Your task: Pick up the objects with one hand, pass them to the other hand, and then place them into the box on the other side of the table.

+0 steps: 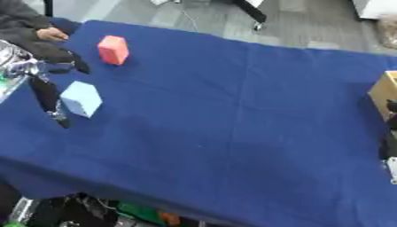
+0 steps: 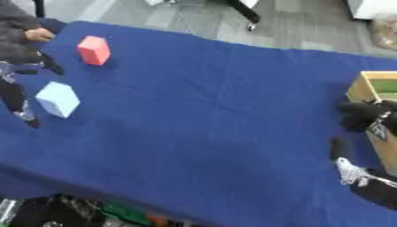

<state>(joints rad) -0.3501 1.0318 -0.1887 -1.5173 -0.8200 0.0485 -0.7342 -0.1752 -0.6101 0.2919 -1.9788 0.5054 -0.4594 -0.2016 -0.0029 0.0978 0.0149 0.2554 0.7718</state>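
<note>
1. In the left eye view I see the blue table (image 1: 232,124) running askew, with a pink block (image 1: 113,49) near its far left corner and a light blue block (image 1: 80,99) nearer to me, the two well apart.
2. My left hand (image 1: 48,95) comes in at the left edge. Its dark fingers (image 1: 57,116) are slanted and spread just beside the light blue block; I cannot tell whether they touch it, but nothing is gripped.
3. Only a corner of the box (image 1: 385,94) shows at the right edge here, and of my right hand only dark tips, so this view does not give its state.
4. In the right eye view the wooden box (image 2: 371,95) sits at the table's right edge, with green inside.
5. My right hand (image 2: 358,116) is held up in the air in front of the box. Its fingers look curled, but I cannot tell for sure, nor whether they hold anything.
6. Both blocks lie on the cloth, far from the box.
</note>
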